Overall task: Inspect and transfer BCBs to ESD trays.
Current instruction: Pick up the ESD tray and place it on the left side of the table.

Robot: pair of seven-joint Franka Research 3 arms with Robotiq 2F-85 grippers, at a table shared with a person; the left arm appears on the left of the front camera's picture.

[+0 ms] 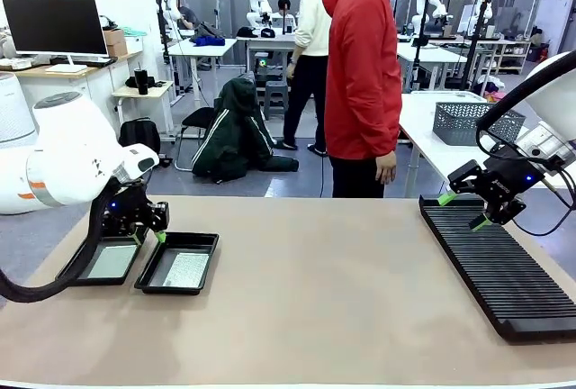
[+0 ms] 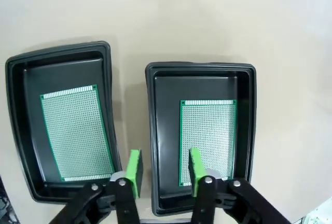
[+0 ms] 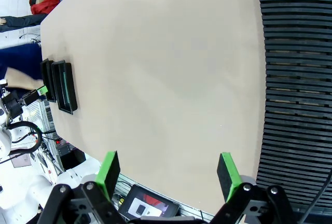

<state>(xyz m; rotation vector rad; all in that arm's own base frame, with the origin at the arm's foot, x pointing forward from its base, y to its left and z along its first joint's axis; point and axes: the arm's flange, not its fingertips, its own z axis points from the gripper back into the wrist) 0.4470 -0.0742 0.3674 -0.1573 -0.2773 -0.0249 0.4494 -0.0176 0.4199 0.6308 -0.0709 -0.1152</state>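
Your left gripper (image 2: 165, 168) hangs just above the two black trays (image 2: 155, 130), jaws parted and holding nothing, straddling the wall of one tray. Each tray holds one green board (image 2: 207, 130) lying flat. Across the table, your right gripper (image 1: 468, 209) hovers spread wide over the ribbed rack (image 1: 504, 272), empty.

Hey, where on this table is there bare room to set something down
The widest free patch is the middle of the table, between the ESD trays and the slotted rack. It is crowded at the trays: each holds a BCB, and the left gripper hangs over them.
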